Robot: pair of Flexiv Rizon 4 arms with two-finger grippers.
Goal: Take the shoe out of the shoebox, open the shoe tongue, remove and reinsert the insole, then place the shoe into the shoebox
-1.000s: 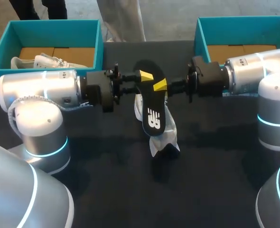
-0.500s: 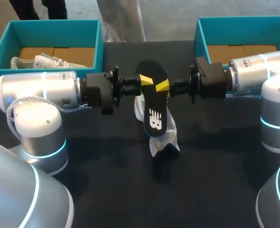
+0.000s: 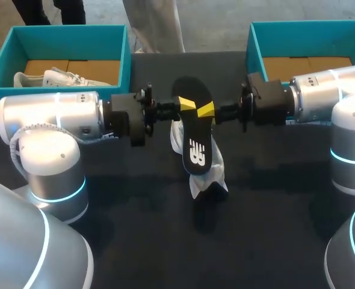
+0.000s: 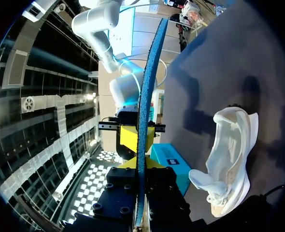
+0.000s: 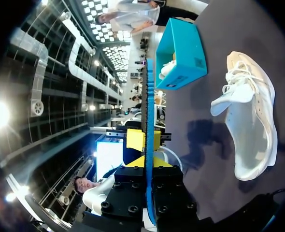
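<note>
above mid-table, i am pinching the insole with left gripper from 9 o'clock and right gripper from 3 o'clock, both clamped tight, likely steadying it for reinsertion; shoe is lying at 6 o'clock.

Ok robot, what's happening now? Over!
Left gripper, right gripper both shut on insole, held in air. White shoe on table beneath it. Nothing seen in the way.

I see right gripper backed off slightly toward my right side and dipped a touch, then settled. Left gripper crept inward, its yellow tip now lower, nearly level with right one. Insole carried along: upper end nudged rightward, lower end marginally lower.
</note>
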